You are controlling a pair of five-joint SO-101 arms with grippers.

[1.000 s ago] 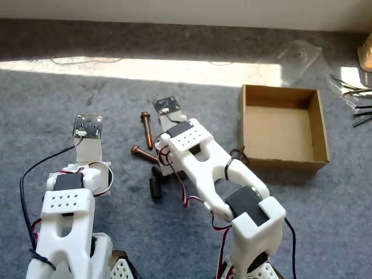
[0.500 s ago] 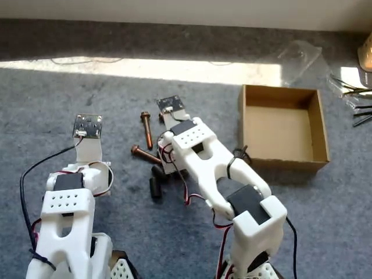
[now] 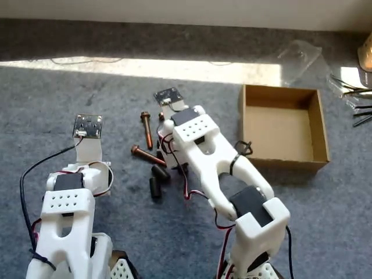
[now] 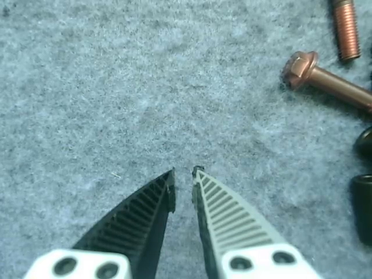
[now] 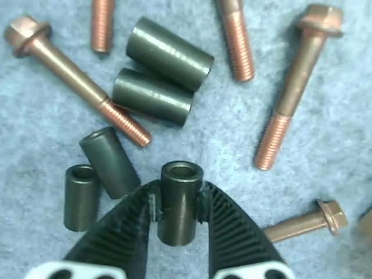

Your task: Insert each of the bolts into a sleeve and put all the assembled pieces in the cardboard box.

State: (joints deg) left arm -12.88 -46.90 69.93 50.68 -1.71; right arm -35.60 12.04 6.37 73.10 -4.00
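The right gripper (image 5: 178, 193) pinches a dark sleeve (image 5: 180, 203) lengthwise between its jaws, the sleeve's open end poking just past the fingertips. Two loose sleeves (image 5: 108, 161) lie just beside it, touching along their sides. A farther pair (image 5: 152, 96) lies beyond, also side by side. Copper bolts (image 5: 75, 81) hem the cluster on both flanks, and one threaded end reaches in between the two pairs. In the high view the right arm (image 3: 197, 145) stands over this pile, with bolts and sleeves showing along its left edge. The cardboard box (image 3: 283, 164) sits open-topped to the arm's right, with a strip of grey carpet (image 3: 87, 87) between them. The left gripper (image 4: 183, 174) hangs over carpet near one bolt head (image 4: 299, 65), its jaws nearly pressed together with nothing between them
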